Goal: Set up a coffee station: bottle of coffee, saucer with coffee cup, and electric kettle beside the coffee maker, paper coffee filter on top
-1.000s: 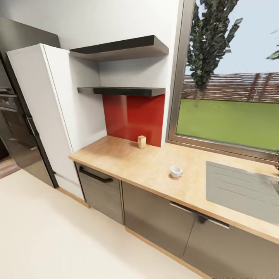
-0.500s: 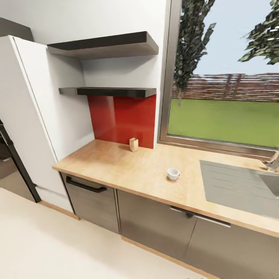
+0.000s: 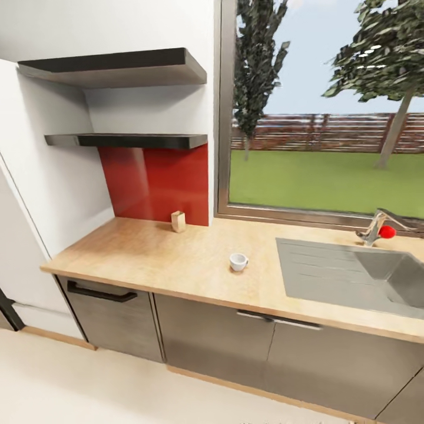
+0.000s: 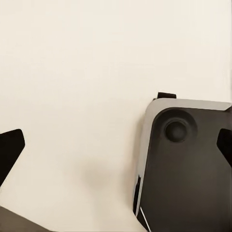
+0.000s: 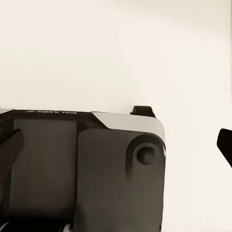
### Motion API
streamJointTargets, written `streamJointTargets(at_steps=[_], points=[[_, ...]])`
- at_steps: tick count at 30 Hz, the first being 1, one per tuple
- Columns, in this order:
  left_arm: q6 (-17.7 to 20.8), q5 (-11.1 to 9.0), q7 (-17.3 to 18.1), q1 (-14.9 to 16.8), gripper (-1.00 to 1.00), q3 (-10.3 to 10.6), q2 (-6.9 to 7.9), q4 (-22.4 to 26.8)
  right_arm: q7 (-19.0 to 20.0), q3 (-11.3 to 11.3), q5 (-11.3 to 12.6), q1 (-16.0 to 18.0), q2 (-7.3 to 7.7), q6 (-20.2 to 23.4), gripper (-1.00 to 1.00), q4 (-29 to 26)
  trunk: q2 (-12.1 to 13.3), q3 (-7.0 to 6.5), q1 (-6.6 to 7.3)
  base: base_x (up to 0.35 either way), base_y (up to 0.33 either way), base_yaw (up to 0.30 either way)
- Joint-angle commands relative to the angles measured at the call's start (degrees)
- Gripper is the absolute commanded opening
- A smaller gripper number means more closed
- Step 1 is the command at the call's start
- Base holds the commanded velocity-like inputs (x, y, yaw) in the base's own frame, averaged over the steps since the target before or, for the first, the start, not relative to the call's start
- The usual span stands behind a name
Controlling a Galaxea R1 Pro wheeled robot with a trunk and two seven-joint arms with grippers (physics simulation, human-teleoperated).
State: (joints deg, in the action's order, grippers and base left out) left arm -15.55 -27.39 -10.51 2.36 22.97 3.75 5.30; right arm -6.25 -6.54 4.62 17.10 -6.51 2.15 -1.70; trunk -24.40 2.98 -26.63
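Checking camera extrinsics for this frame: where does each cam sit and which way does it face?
Head view: on the robot's head, facing forward and down at the kitchen countertop, coffee cup, sink and window.
Left wrist view: on the left arm, facing down at the pale floor; the open left gripper and the robot's dark base show.
Right wrist view: on the right arm, facing the floor; open right gripper over the base.
Shared: both wrist views show floor and base.

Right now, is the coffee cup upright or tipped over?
Upright: the coffee cup stands on the kitchen countertop, its open mouth facing up.
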Motion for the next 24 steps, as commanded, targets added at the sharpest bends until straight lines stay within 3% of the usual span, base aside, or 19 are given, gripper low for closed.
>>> streamJointTargets(at_steps=[1,6,24], points=[[-0.1,-0.4,-0.3,0.0,1.00,0.5,0.01,0.1,-0.2,-0.5,0.5,0.0,-0.01,0.2,1.00,-0.1,-0.1,0.13,-0.03,0.000,0.000,-0.297],[-0.1,-0.4,-0.2,0.0,1.00,0.5,0.03,0.1,-0.2,-0.6,0.5,0.0,-0.07,0.2,1.00,-0.1,-0.1,0.13,-0.03,0.034,0.173,-0.297],[-0.1,-0.4,-0.3,0.0,1.00,0.5,-0.05,0.1,-0.3,-0.6,0.5,0.0,-0.08,0.3,1.00,-0.1,-0.1,0.09,-0.03,0.067,0.295,-0.296]])
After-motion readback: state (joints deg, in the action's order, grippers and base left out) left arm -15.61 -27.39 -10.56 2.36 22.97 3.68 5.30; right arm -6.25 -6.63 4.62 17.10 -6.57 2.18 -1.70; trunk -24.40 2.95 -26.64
